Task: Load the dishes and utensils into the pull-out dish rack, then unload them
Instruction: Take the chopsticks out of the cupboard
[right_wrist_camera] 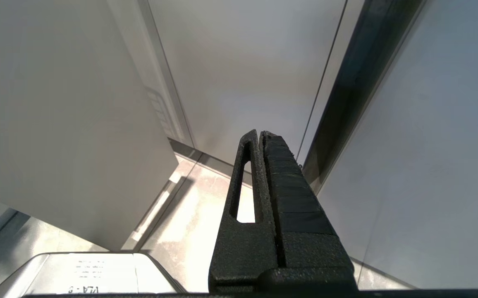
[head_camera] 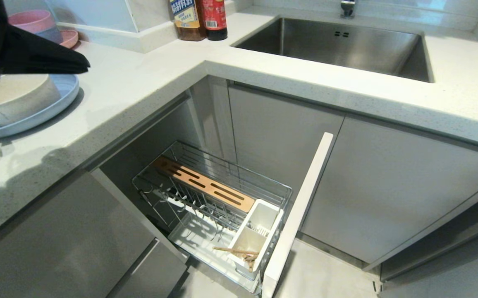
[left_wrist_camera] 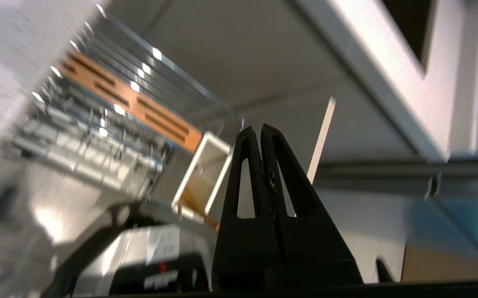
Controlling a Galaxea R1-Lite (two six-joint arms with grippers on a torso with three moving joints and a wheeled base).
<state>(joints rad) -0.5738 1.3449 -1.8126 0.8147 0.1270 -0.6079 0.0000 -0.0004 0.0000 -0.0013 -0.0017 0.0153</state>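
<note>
Both end effectors are pressed together and empty, the left end effector (left_wrist_camera: 260, 131) above the blue plate (head_camera: 63, 99).

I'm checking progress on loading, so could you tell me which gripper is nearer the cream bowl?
Left. The left gripper hangs shut just above the cream bowl on the counter; the right gripper is parked low by the cabinet doors, away from it.

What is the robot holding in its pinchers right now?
Nothing. The left gripper is shut with nothing between its fingers, above the counter by the bowl. The right gripper is shut and empty too.
</note>
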